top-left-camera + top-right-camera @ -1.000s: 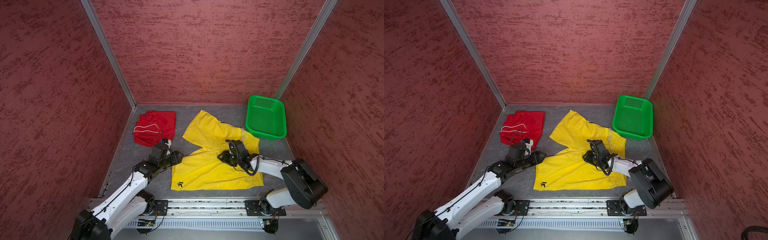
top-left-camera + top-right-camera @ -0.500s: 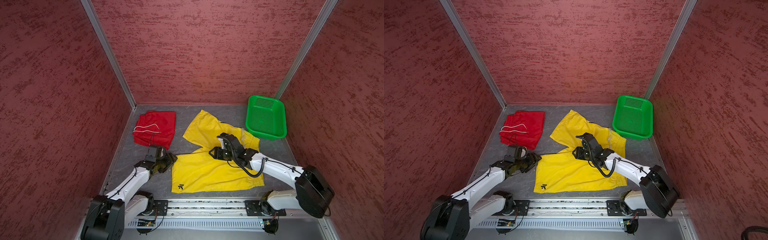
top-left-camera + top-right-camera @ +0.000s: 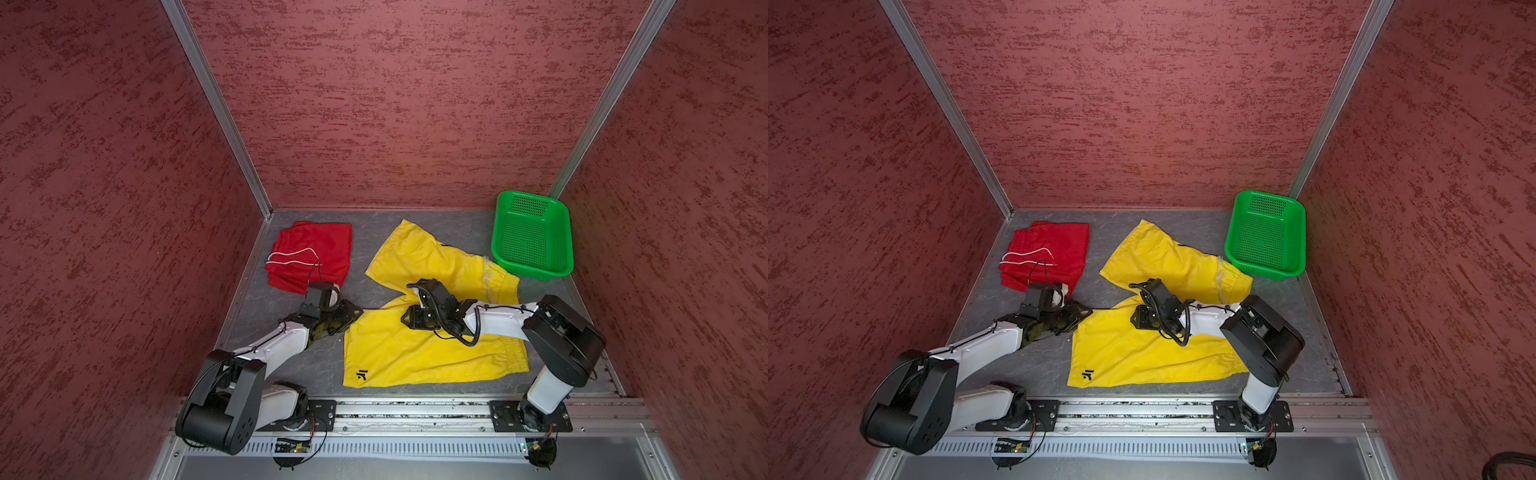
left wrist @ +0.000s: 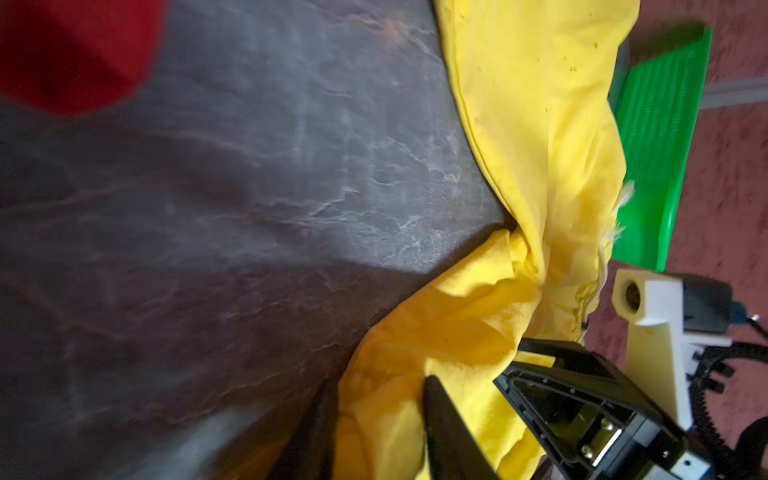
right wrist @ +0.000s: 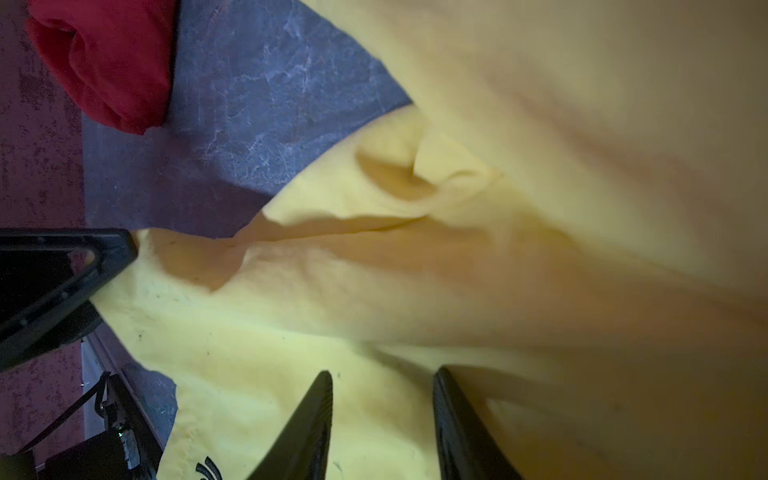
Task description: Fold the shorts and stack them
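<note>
Table (image 4: pixel 249 174): left fingers (image 4: pixel 441 415) now astride shorts (image 4: pixel 528 124)

Red mesh shorts (image 3: pixel 309 253): folded square, white drawstring across, far left. Yellow shorts (image 3: pixel 415 357): unfolded, middle, legs splayed apart, dark logo at near corner.

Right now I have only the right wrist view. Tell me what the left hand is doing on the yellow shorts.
Observer: In the left wrist view the left hand sits at a hem corner of the yellow shorts, on the leg with the logo. Its fingers are apart, with the cloth edge between them.
Operator: Name anything past the yellow cloth that I could hit.
Observer: In both top views a green basket stands in the back right corner, close beside the shorts' waistband.
</note>
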Tool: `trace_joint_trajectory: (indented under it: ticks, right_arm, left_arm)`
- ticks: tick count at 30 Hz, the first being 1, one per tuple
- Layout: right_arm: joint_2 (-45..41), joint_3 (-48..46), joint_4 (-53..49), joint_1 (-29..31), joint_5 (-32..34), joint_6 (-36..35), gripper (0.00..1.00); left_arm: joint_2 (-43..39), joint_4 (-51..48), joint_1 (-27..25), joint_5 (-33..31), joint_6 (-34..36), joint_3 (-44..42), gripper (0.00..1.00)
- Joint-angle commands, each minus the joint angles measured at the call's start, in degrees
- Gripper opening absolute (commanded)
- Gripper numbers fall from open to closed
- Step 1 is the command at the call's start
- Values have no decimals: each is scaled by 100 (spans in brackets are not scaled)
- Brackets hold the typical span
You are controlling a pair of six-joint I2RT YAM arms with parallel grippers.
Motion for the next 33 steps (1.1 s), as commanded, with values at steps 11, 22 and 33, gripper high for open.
trace_joint_trajectory:
  ticks: [11, 22, 33]
  right_arm:
    - [106, -985, 404, -132, 253, 417, 38]
    - [-308, -658, 299, -125, 53, 192, 49]
    - [-1081, 155, -313, 378, 402, -592, 50]
  left_arm:
    - [-2031, -541, -1657, -1854, 1682, 367, 0]
    - [-1725, -2456, -884, -2490, 63, -8, 59]
    - [-1929, -1228, 275, -787, -374, -437, 66]
